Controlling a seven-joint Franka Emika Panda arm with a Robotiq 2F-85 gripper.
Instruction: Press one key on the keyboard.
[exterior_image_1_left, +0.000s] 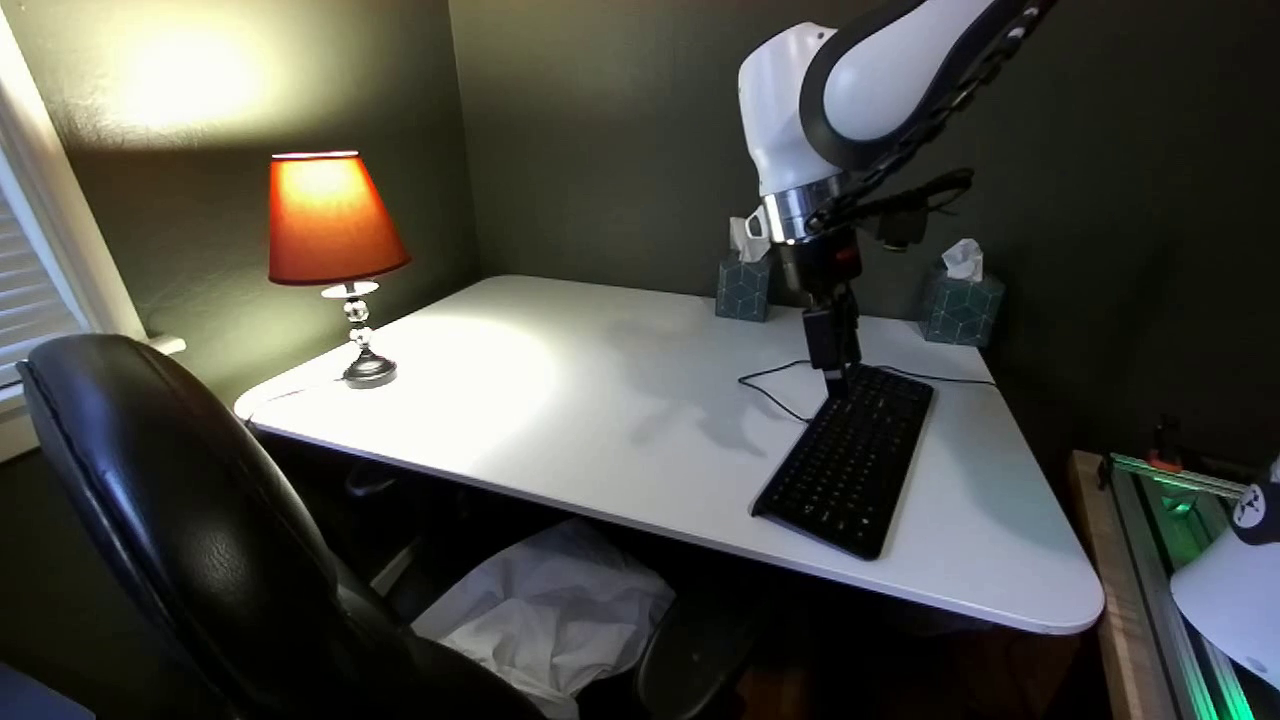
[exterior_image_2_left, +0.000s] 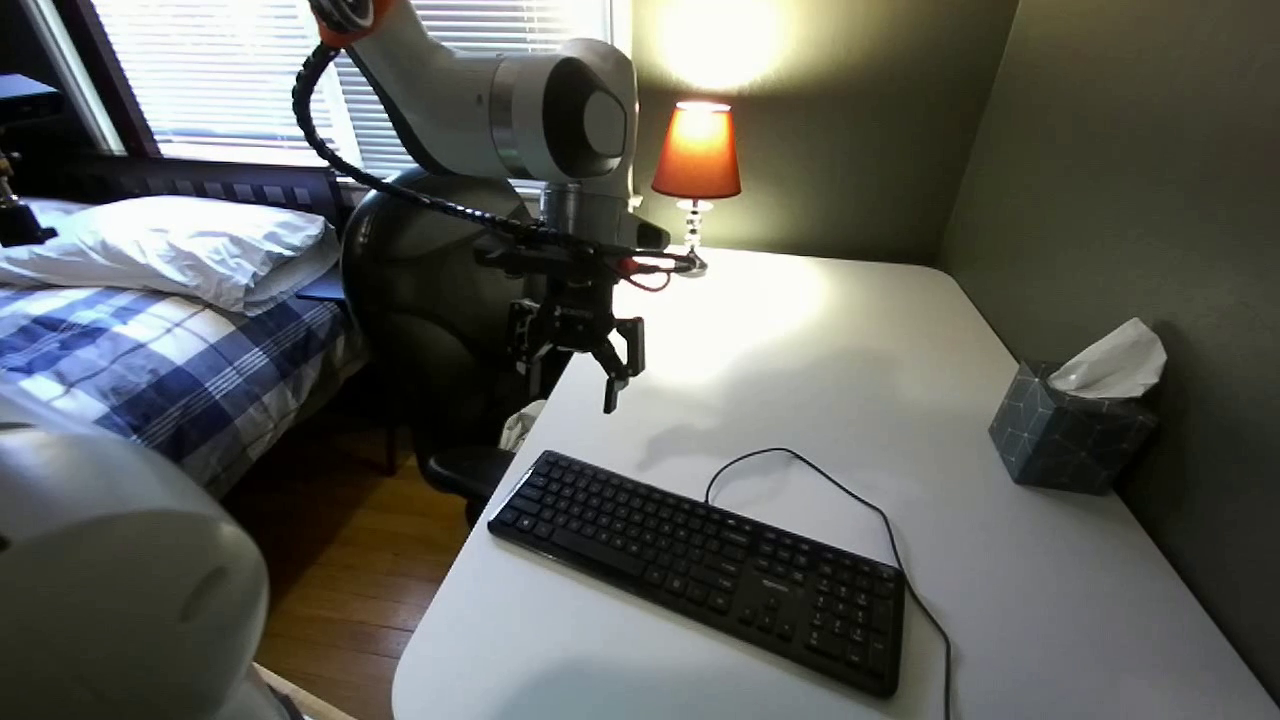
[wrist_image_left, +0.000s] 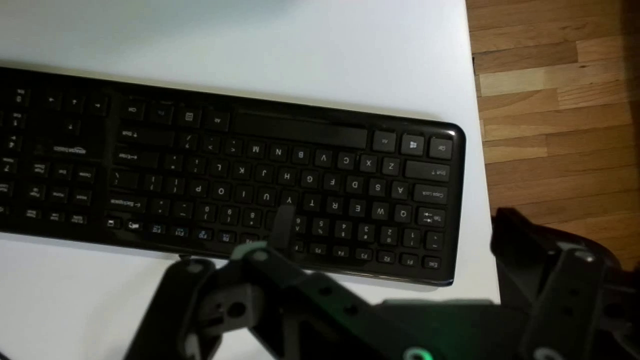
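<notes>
The black keyboard lies flat on the white desk in both exterior views (exterior_image_1_left: 850, 455) (exterior_image_2_left: 690, 572), and it fills much of the wrist view (wrist_image_left: 300, 131), where its letters stand upside down. My gripper (exterior_image_2_left: 573, 393) is open and empty, held in the air above desk height near the keyboard's Esc end. In an exterior view its tips (exterior_image_1_left: 836, 385) overlap the keyboard's far end. In the wrist view the gripper (wrist_image_left: 394, 215) has one finger overlapping the keys around Y and 7. Its other finger shows past the desk edge. No finger visibly touches a key.
A thin black cable (exterior_image_1_left: 768, 393) (exterior_image_2_left: 880, 515) runs from the keyboard across the desk (exterior_image_1_left: 620, 390) (exterior_image_2_left: 880, 330). Tissue boxes (exterior_image_1_left: 742, 290) (exterior_image_1_left: 962, 308) (exterior_image_2_left: 1070, 435) stand along the wall. A red lamp (exterior_image_1_left: 335, 225) (exterior_image_2_left: 697, 155) stands at a far corner. A black chair (exterior_image_1_left: 180, 520) (exterior_image_2_left: 430, 300) is beside the desk.
</notes>
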